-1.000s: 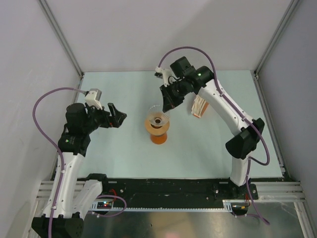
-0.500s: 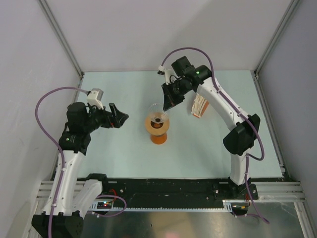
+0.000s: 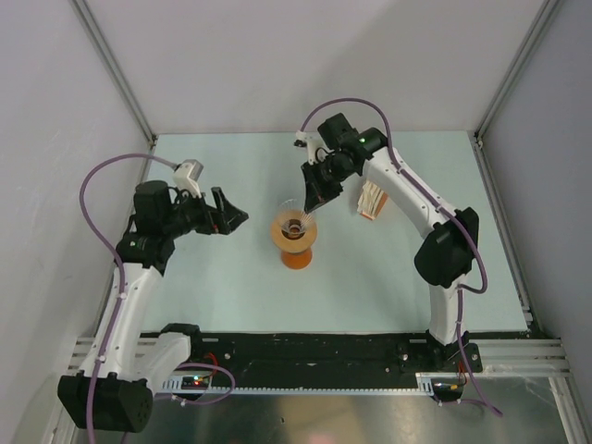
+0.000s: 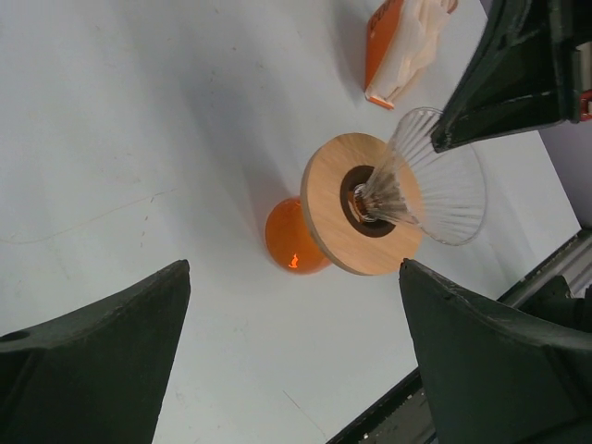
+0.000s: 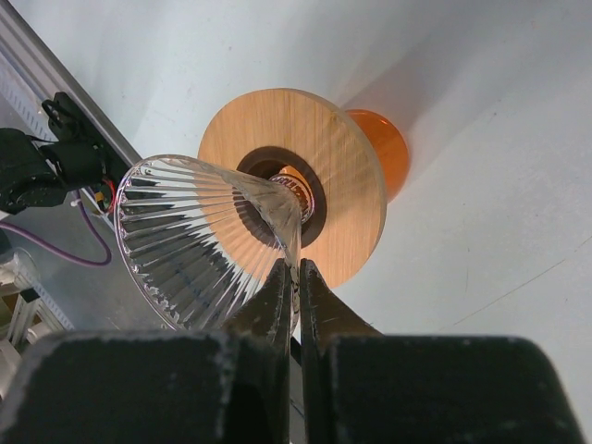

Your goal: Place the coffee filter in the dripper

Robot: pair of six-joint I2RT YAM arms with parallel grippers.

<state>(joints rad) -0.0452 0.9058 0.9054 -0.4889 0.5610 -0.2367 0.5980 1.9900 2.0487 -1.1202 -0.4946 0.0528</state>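
1 coffee filter [image 5: 185, 231]: clear ribbed cone, tip in dripper [image 5: 347, 166] | R hand [image 5: 294, 270] clamps rim | L hand [image 4: 294, 277] apart

We see a coffee filter [image 5: 185, 240] that is clear, with thin lines fanning out (a bit like a shell). The dripper [image 5: 347, 176] is light brown wood with a dark hole. The beaker [image 5: 387, 148] is orange. The filter stack [image 4: 412, 42] is orange and white. The table [image 3: 222, 287] is pale blue-green.

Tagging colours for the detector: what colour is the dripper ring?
Dripper ring: light tan wood grain, dark around its centre hole. Best in right wrist view.
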